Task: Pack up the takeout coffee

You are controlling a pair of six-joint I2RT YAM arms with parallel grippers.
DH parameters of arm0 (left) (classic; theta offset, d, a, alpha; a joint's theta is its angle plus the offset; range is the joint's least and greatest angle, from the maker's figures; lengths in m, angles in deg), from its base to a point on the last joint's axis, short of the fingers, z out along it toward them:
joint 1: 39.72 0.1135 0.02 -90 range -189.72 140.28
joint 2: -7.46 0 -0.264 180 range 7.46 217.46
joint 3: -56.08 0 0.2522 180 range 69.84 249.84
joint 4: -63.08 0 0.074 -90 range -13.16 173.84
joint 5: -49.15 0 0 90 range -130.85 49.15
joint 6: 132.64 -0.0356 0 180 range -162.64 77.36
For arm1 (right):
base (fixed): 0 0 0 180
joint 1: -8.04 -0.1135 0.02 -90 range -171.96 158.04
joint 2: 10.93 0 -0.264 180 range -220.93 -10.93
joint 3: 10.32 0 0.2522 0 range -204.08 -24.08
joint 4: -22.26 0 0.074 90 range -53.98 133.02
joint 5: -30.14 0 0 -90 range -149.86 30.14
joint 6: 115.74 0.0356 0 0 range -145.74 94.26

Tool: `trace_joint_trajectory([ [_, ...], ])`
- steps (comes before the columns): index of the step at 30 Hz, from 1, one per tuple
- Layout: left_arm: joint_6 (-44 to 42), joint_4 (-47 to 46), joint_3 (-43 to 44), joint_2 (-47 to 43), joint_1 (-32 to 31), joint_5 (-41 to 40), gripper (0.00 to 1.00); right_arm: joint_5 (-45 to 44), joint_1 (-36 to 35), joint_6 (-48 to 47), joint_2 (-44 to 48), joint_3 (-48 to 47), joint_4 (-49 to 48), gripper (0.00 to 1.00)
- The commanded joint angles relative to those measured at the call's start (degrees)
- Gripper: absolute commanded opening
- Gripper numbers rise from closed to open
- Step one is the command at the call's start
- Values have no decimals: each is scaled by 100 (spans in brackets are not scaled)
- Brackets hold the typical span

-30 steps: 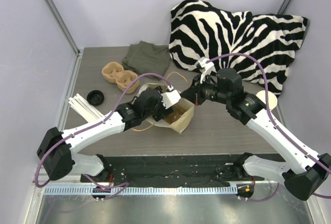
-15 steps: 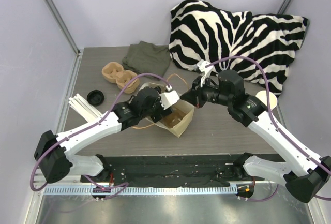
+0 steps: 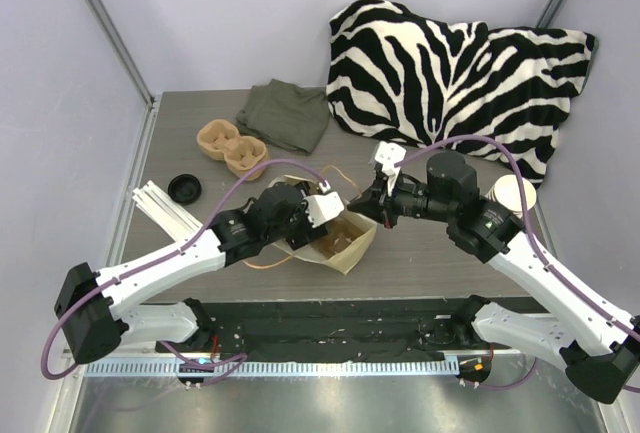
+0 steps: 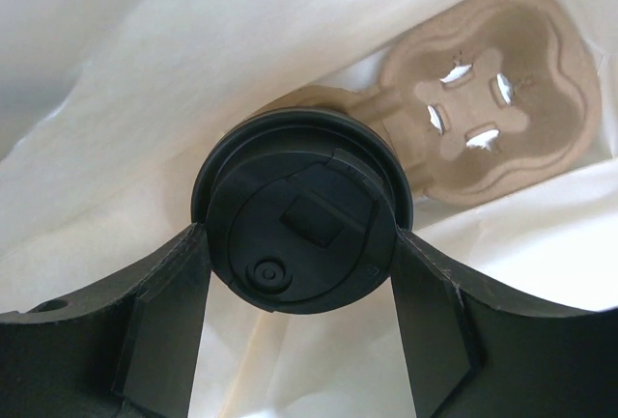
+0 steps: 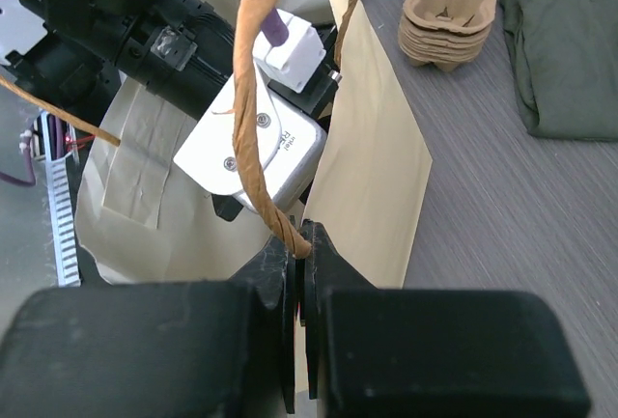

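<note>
Holding cup (image 4: 301,244) inside bag (image 3: 352,245), centre frame, beside carrier (image 4: 492,99); left jaws pinch it near the lid (image 4: 319,196). Light, thin-walled, crushable, lid may pop: squeeze gently, below the rim. Right jaws clamp handle (image 5: 253,119). Versus 1 s ago: arms and bag sit lower in frame.

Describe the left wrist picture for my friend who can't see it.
The left end effector holds a black-lidded coffee cup inside a pale paper bag. A brown cardboard cup tray lies beyond it.
</note>
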Motion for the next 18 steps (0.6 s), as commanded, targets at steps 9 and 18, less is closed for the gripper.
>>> trace_joint_trajectory([
  [9,181,218,43,237,-47,151,5,237,-77,-343,291,188,-496,1],
  [18,646,982,737,465,-47,317,3,220,-95,-457,291,223,-469,1],
])
